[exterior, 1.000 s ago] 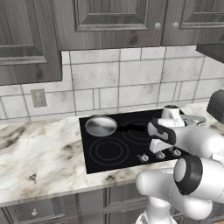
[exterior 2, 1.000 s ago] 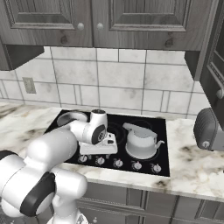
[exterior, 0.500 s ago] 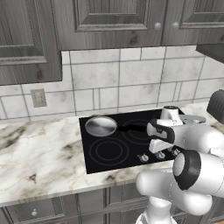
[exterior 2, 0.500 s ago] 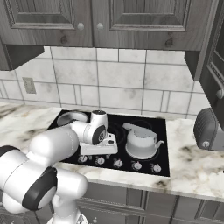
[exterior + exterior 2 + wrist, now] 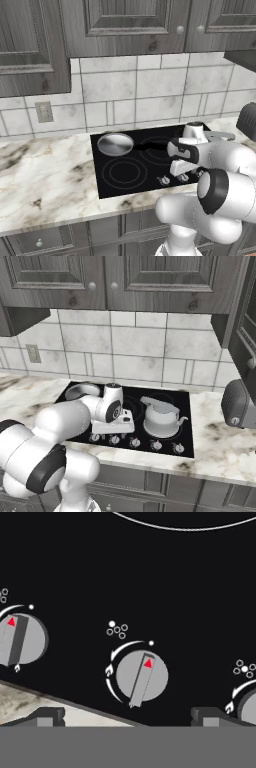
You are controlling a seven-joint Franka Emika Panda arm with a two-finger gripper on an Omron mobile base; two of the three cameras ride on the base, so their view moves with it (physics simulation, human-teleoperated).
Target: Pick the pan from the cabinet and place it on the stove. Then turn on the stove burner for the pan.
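The silver pan (image 5: 115, 144) (image 5: 82, 390) rests on the back left ring of the black stove (image 5: 125, 172) (image 5: 186, 421), its black handle pointing right. My gripper (image 5: 173, 173) (image 5: 112, 432) (image 5: 129, 717) hangs open just above the front row of knobs, empty. In the hand view a silver knob (image 5: 142, 677) lies between the two fingertips, with a second knob (image 5: 20, 640) to its left and a third (image 5: 247, 704) at the right edge. The cabinet (image 5: 125, 25) (image 5: 150, 281) overhead has both doors shut.
A silver-white kettle (image 5: 161, 417) (image 5: 194, 130) stands on the stove's right side, close to my hand. A dark toaster (image 5: 239, 404) (image 5: 247, 120) sits on the marble counter (image 5: 45, 185) at the right. A wall outlet (image 5: 44, 112) is left of the stove.
My hand has shifted only slightly over the knob row. The pan and the kettle have stayed where they were.
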